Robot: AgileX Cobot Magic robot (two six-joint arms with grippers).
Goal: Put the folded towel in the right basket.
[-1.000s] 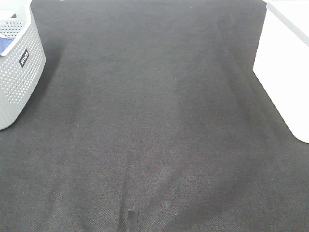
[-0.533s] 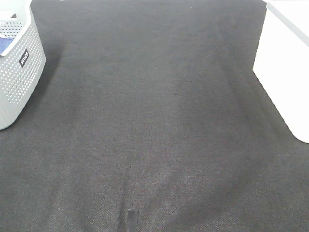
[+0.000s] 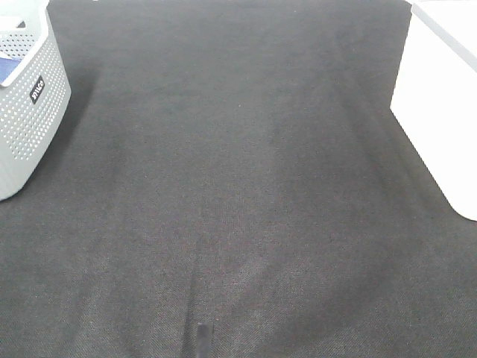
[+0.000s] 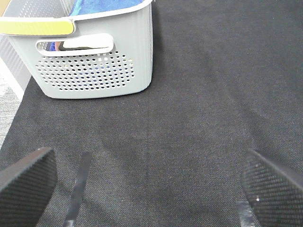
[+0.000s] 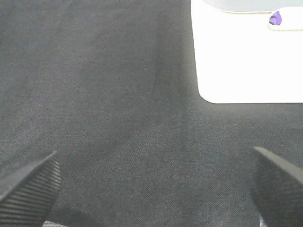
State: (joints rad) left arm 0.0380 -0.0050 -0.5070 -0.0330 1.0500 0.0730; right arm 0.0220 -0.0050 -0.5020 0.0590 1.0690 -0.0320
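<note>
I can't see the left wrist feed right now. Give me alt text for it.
A grey perforated basket with blue cloth showing at its rim stands on a dark mat, ahead of the left gripper. The gripper is open and empty, its two black textured fingertips spread wide over bare mat.

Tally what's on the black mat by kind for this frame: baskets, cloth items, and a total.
Baskets: 2, the grey perforated basket and the white basket.
Cloth items: 1, blue cloth inside the grey one.
Total: 3.
</note>
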